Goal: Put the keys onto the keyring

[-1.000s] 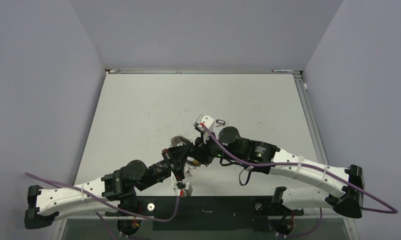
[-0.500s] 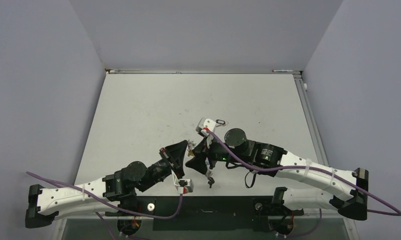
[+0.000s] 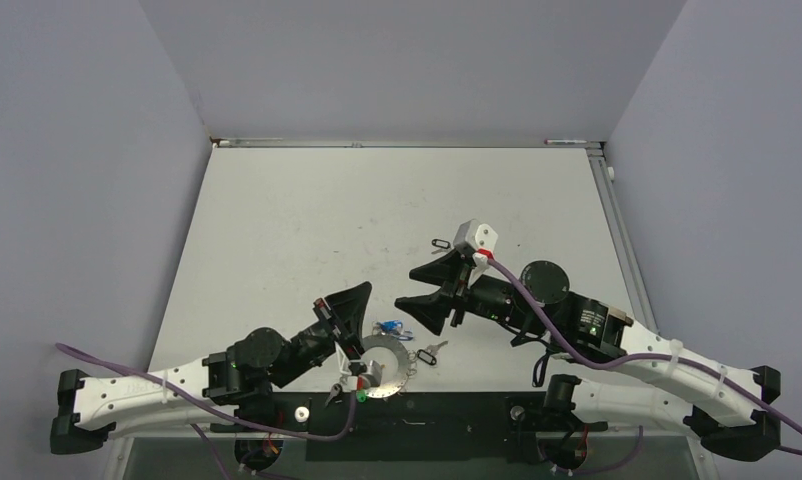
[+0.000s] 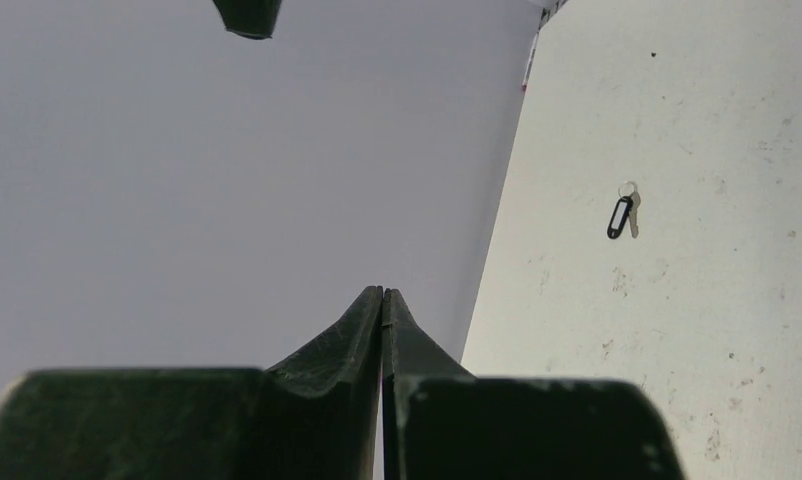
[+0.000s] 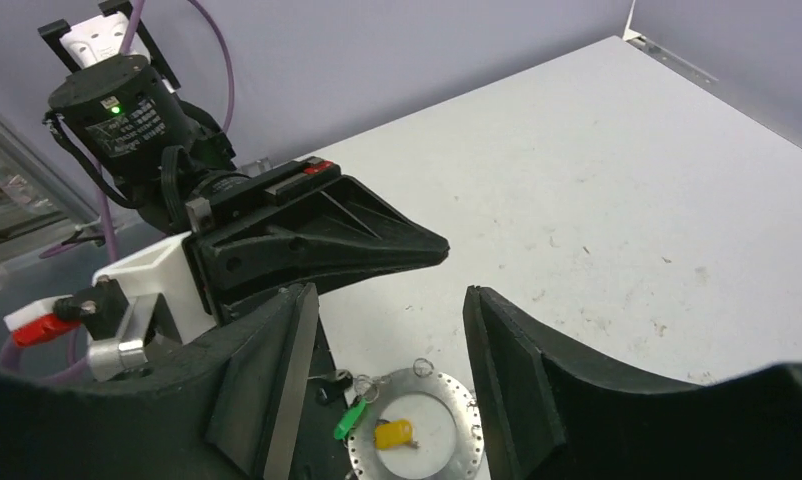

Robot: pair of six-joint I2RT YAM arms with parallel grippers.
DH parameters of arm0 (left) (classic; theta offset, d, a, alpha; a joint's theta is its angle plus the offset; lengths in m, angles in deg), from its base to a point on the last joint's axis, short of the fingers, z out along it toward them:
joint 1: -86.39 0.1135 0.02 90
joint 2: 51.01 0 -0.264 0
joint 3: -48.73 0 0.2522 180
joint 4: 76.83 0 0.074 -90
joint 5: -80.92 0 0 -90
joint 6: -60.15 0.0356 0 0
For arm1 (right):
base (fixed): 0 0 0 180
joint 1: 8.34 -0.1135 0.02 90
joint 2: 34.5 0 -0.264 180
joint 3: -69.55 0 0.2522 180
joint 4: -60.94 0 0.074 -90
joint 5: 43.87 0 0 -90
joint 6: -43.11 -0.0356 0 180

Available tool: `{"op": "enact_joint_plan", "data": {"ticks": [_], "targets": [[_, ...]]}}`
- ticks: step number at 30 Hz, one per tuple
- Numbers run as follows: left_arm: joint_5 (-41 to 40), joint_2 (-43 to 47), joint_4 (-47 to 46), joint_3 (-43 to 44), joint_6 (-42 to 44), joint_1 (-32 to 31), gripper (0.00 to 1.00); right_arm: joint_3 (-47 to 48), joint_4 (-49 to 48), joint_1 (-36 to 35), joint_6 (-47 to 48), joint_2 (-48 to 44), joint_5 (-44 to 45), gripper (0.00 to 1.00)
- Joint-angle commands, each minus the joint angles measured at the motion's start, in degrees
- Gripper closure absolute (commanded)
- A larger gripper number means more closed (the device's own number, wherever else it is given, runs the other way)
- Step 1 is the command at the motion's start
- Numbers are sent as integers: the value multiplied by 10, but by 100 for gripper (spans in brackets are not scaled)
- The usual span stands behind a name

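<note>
You have one grey keyring [image 3: 402, 360]. You can count six keys with plastic tags: two blue keys [image 3: 387, 327], one green key [image 5: 352, 418], one yellow key [image 5: 395, 433] and two black keys [image 4: 618, 216]. There is also one bare metal key [image 3: 432, 350]. Two grippers are in view for you, the left gripper [image 3: 366, 287] and the right gripper [image 3: 405, 288].

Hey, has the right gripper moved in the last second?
Yes. The right gripper has pulled back rightward: its white wrist camera was left of the farther black tag lying on the table, and is now right of it.
</note>
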Motion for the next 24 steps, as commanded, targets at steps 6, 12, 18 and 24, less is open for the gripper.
{"op": "enact_joint_plan", "data": {"ticks": [6, 12, 18, 24], "targets": [[-61, 1, 31, 39, -204, -1, 100, -34, -23, 8, -33, 40, 142, 46], [-121, 4, 172, 76, -445, -1, 85, -44, 16, 9, -72, 166, 123, 49], [-169, 7, 258, 77, -761, 1, 51, -61, -14, 15, -116, 254, 115, 50], [-170, -62, 335, 72, -961, 3, 49, -64, 32, 83, -178, 277, 153, 47]]}}
